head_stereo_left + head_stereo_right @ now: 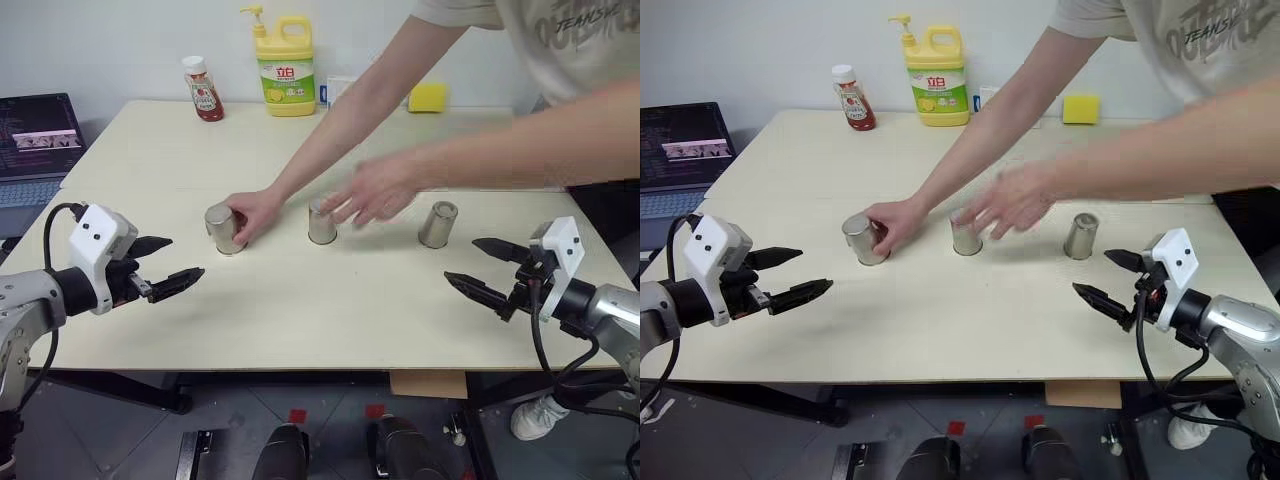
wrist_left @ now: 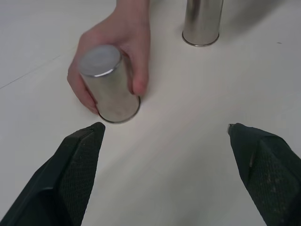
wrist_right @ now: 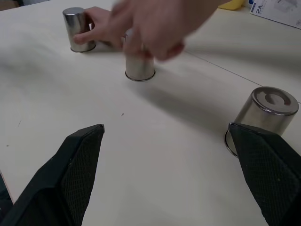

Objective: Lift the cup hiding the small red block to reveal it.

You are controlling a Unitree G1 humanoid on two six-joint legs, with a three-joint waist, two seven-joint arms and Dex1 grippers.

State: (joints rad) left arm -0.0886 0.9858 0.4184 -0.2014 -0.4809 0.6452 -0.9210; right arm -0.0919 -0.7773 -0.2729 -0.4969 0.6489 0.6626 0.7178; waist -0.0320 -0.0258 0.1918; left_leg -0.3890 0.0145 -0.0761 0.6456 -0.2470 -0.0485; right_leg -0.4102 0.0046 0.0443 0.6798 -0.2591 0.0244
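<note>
Left wrist view is showing a person's hand [image 2: 117,56] clasping one upturned cup [image 2: 109,84]. Head views are showing three cups on the bench [image 1: 300,310], both end effectors, left [image 1: 165,265] and right [image 1: 485,268], hanging open, gripping nothing.

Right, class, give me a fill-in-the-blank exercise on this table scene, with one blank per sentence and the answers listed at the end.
1. The number of upside-down steel cups on the table is ____.
2. A person's hand grips the cup nearest the robot's ____ end effector.
3. The dish soap bottle at the far edge is coloured ____.
4. The left end effector and right end effector both have their fingers ____.

Missing words: three; left; yellow; open
</note>
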